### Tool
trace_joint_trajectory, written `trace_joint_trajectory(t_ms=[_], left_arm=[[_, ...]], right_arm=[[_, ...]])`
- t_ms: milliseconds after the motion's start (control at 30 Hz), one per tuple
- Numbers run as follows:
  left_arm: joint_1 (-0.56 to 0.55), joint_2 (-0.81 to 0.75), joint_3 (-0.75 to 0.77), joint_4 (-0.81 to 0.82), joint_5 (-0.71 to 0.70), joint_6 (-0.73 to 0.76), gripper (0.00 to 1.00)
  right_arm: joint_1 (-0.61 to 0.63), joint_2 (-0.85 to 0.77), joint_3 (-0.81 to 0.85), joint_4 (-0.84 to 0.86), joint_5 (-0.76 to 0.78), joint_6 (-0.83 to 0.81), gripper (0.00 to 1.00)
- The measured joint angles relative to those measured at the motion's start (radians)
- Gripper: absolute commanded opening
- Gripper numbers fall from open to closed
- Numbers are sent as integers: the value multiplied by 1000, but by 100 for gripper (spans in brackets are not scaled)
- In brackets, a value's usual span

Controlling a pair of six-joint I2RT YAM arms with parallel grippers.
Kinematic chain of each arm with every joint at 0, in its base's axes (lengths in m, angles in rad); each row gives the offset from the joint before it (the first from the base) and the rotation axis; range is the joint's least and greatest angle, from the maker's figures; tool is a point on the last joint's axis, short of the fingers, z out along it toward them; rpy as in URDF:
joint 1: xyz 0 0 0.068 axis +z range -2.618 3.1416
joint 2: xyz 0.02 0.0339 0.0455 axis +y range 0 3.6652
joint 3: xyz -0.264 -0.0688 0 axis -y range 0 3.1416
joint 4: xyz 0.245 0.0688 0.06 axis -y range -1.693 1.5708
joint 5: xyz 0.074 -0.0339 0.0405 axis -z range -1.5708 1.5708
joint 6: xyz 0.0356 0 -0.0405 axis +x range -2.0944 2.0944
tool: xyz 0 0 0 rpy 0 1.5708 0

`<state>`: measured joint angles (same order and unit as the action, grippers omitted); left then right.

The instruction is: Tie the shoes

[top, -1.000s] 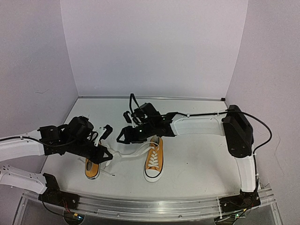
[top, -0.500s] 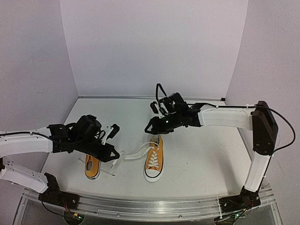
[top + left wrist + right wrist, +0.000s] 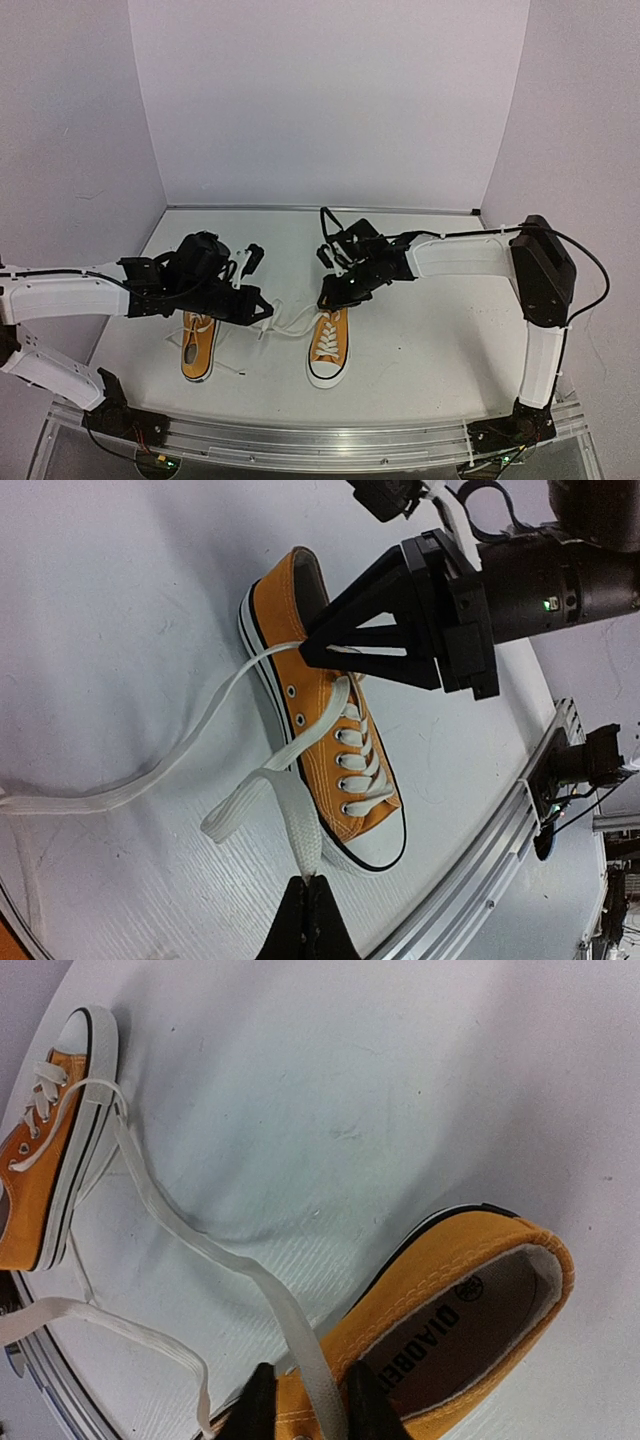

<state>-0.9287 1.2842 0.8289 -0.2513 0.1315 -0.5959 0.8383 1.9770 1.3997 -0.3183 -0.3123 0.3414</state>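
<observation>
Two orange shoes lie before me: the left shoe point(image 3: 196, 352), toe away from me, and the right shoe point(image 3: 328, 348), toe toward me, both with loose white laces. My left gripper point(image 3: 264, 310) hovers between them, shut on the end of a lace point(image 3: 295, 815) that runs from the right shoe point(image 3: 325, 740); its tips point(image 3: 310, 882) pinch it tight. My right gripper point(image 3: 327, 298) hangs over that shoe's collar point(image 3: 470, 1290). Its fingers point(image 3: 262, 1400) stand narrowly apart, with the other lace point(image 3: 290, 1330) running between them untouched. The right gripper point(image 3: 315, 652) also shows in the left wrist view, straddling that lace.
The left shoe point(image 3: 40, 1180) lies at the far left of the right wrist view, its laces trailing over the white table point(image 3: 430, 330). An aluminium rail point(image 3: 330, 440) runs along the near edge. Walls close in behind and on both sides.
My right gripper swung back left and down onto the right shoe's collar, and its jaws narrowed around the lace. The left gripper carried its lace end to the right.
</observation>
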Motion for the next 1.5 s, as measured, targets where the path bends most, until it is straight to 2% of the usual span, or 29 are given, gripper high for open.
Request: trace_joint_trajectory(t_ms=[33, 433, 667, 933, 1500], left_arm=[[0, 17, 10, 7, -9, -10, 0], [4, 201, 224, 42, -201, -160, 0], [16, 331, 319, 78, -253, -244, 0], [18, 459, 387, 99, -270, -322, 0], [18, 613, 460, 153, -224, -426, 0]], right_arm=[[-1, 0, -3, 1, 2, -3, 0], [-4, -88, -91, 41, -18, -32, 0], [-2, -123, -142, 91, -67, -42, 0], [-2, -159, -200, 122, -91, -52, 0], [-2, -201, -234, 166, -122, -73, 0]])
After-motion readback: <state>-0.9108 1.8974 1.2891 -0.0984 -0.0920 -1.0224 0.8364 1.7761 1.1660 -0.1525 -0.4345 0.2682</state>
